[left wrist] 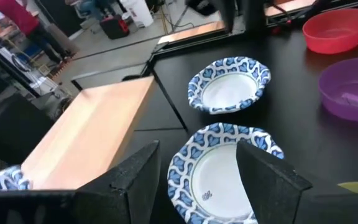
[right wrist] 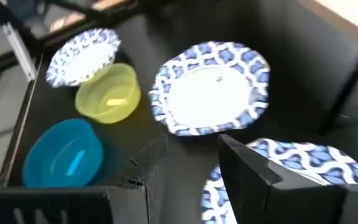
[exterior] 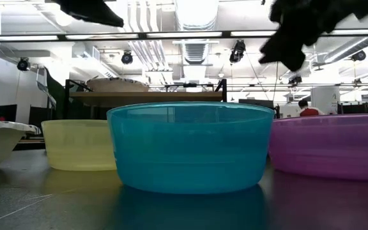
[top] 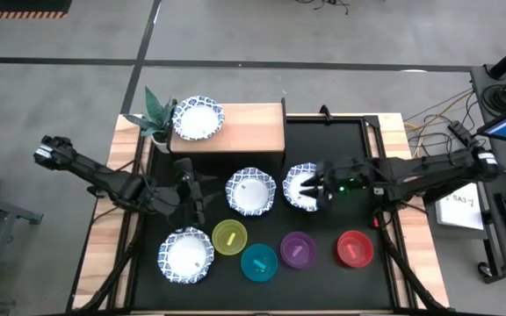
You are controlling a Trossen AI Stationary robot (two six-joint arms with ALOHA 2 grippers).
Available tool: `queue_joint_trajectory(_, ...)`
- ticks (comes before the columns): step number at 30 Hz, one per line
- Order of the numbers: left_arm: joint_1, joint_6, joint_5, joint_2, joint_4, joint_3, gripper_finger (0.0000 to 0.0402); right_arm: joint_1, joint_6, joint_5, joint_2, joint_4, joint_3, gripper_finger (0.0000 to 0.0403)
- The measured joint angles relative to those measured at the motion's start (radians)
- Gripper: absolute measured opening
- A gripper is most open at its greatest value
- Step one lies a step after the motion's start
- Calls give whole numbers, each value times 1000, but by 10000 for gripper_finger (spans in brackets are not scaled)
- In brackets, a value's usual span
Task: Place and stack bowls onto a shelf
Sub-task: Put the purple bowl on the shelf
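One white bowl with a blue wavy rim (top: 198,118) sits on the left end of the light-wood shelf (top: 244,132). Three more patterned bowls rest on the black mat: middle (top: 251,191), right (top: 304,186) and near left (top: 185,254). The yellow-green (top: 230,237), teal (top: 259,262), purple (top: 298,250) and red (top: 355,248) bowls stand in a row near the front. My left gripper (top: 191,189) is open, left of the middle bowl (left wrist: 219,174). My right gripper (top: 313,188) is open and raised over the right bowl (right wrist: 303,168).
A potted plant (top: 156,118) stands at the shelf's left end. The shelf's middle and right part (left wrist: 98,130) is bare wood. In the low view the teal bowl (exterior: 190,147) fills the foreground, and both arms show only high at the picture's top.
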Motion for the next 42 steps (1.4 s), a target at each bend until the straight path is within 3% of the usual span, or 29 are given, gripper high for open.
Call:
queue_joint_trajectory(3,0,-13,-6,-20,-6,-25,195,51,-4,0,115,-171,114,132)
queue_joint_trajectory(12,0,-6,-9,-46,-89,-35,194,205,-87,59,441,-448,432,132)
queue_joint_trajectory(21,-9,-214,-6,-92,-320,2,194,261,-121,76,728,-704,717,132)
queue_joint_trajectory(30,-11,-269,-6,-106,-399,-11,194,302,-207,44,877,-754,781,132)
queue_joint_trajectory(42,-11,-269,-5,-101,-406,-12,194,310,-219,54,930,-716,771,132)
